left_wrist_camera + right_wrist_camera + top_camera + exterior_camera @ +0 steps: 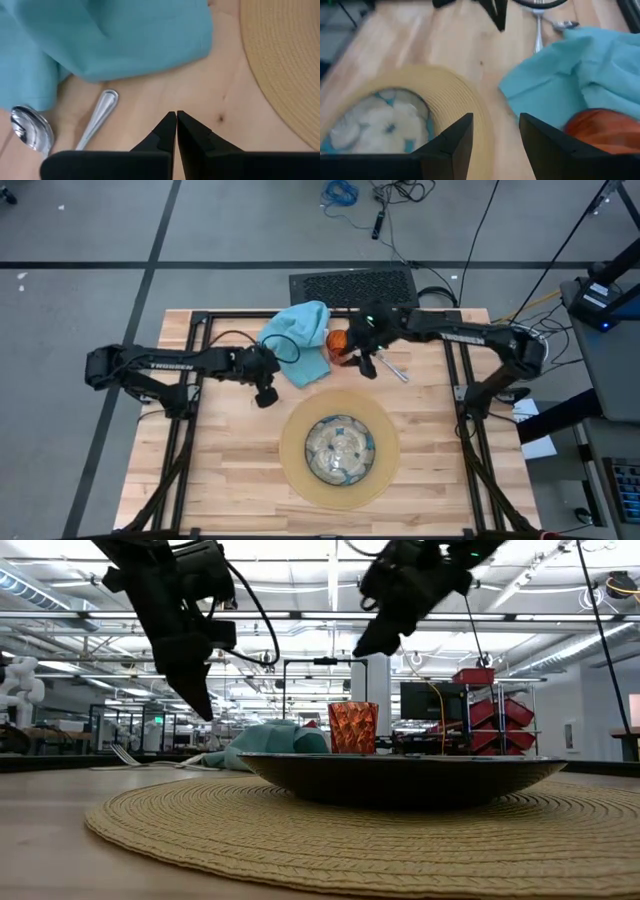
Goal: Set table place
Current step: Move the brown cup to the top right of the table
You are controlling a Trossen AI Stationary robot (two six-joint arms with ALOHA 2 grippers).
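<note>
High view shows the place half laid: the round tan mat (pixel 340 448) lies at the near middle of the table (pixel 230 480) with the patterned bowl (pixel 340 451) centred on it, so that part looks done to me. The rest sits bunched at the far side. The teal napkin (pixel 299 340) lies crumpled just beyond the mat, the orange cup (pixel 337 341) stands upright against its right edge, and a piece of silverware (pixel 392 368) lies to the cup's right.

The right gripper (pixel 362 360) hangs above the table just beside the cup with its jaws parted and nothing between them; I'd guess the cup stands there only until it gets its spot by the mat. The left gripper (pixel 265 392) hovers off the napkin's left corner, fingers pinched together and empty, pointing down at bare wood. Its wrist view catches a spoon (pixel 31 134) and another handle (pixel 97 118) lying beside the napkin (the cloth covers neither, so it probably doesn't have to move first).
</note>
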